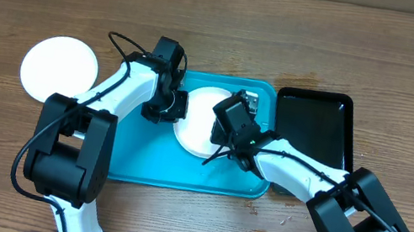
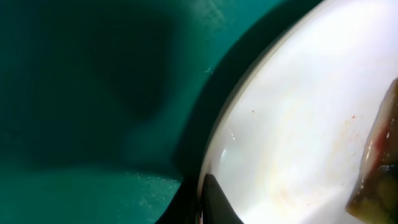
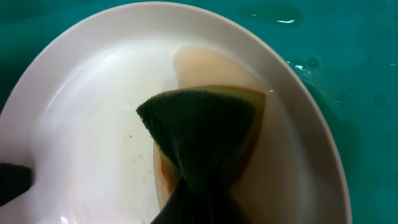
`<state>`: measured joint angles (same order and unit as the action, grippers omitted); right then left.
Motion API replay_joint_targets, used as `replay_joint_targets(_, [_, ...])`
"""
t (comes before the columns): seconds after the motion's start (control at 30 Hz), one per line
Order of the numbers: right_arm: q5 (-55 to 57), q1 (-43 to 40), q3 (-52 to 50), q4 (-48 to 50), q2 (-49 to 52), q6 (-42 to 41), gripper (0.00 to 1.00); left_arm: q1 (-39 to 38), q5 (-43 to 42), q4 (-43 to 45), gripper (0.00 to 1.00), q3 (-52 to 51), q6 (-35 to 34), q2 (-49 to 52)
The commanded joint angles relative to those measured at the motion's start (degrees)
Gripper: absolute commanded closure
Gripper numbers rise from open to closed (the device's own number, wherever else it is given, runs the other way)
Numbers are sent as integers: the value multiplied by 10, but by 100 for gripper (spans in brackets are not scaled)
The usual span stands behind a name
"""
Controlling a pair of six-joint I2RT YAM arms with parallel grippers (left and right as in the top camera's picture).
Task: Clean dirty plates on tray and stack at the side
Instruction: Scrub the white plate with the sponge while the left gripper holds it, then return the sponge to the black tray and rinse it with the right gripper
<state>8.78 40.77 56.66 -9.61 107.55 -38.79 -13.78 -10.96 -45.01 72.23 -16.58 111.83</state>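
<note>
Sponge (image 3: 205, 137) on plate (image 1: 192, 129), in tray (image 1: 148, 161).
Right pincer (image 1: 227, 134) clamps a sponge against the white plate lying in the tray; left pincer (image 1: 167, 111) pinches that plate's rim. Another plate (image 1: 59, 69) sits on the surface (image 1: 291, 28) left of the tray.

The left claw (image 1: 176, 113) on the rim of the plate (image 1: 195, 127) and the right claw (image 1: 221, 142) pressing a sponge (image 3: 205, 124) onto it block the middle of the tray (image 1: 147, 165). A second plate (image 1: 60, 66) and a black tray (image 1: 314, 125) flank the tray; the far worktop (image 1: 231, 26) lies open.
</note>
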Motion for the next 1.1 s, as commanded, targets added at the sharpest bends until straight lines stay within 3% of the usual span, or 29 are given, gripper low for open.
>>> replay_joint_targets(0.0, [-115,0,-12,19,44,3,96,-5,-5,0,96,-9,3,17])
replay_joint_targets(0.3, [-226,-7,16,76,15,51,96,-5,-5,0,96,-9,3,17])
replay_joint_targets(0.57, [-286,-102,45,63,-133,62,96,-5,-5,0,96,-9,3,17])
replay_joint_targets(0.73, [-295,-187,45,-42,-205,71,96,-5,-5,0,96,-9,3,17])
replay_joint_targets(0.9, [-288,-266,45,-193,-227,155,96,-5,-5,0,96,-9,3,17])
replay_joint_targets(1.07, [-160,-310,27,-323,-225,181,96,-5,-5,3,96,-9,3,17])
